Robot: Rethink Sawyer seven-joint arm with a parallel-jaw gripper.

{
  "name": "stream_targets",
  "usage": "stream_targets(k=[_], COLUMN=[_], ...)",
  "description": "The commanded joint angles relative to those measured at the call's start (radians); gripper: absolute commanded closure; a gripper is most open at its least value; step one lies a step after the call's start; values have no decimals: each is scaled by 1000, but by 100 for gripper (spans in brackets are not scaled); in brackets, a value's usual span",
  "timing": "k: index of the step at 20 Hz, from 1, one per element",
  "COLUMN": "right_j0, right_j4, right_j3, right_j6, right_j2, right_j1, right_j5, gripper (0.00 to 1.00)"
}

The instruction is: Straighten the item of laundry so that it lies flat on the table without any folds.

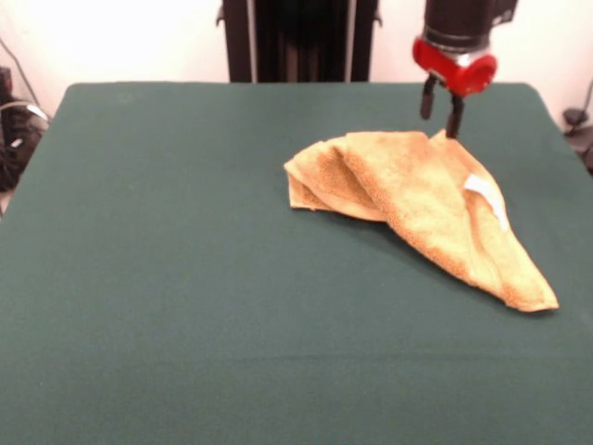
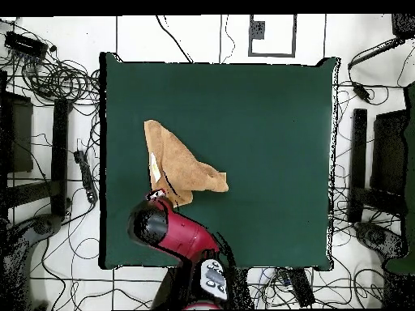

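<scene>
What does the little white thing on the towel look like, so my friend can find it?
Find the green table, then the folded orange towel below the red gripper. The tag is a thin white strip on the towel's right side, the only white there.

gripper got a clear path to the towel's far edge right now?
Probably yes. The gripper hangs open just above the towel's far edge, with nothing between them, and only bare table around the crumpled, folded cloth.
</scene>
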Motion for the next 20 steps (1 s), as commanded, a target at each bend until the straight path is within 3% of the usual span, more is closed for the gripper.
stream_targets(k=[1,4,10,18,19,20], right_j0=[-10,-6,-67,-42,-9,6], right_j4=[158,172,233,179,187,196], right_j3=[-12,-52,-74,-142,-154,-157], right_j6=[382,377,444,348,327,326], right_j2=[225,234,342,294,259,246], right_j1=[191,263,368,432,431,429], right_j5=[-135,-187,-205,-231,-225,-223], gripper=[0,0,0,0,100,100])
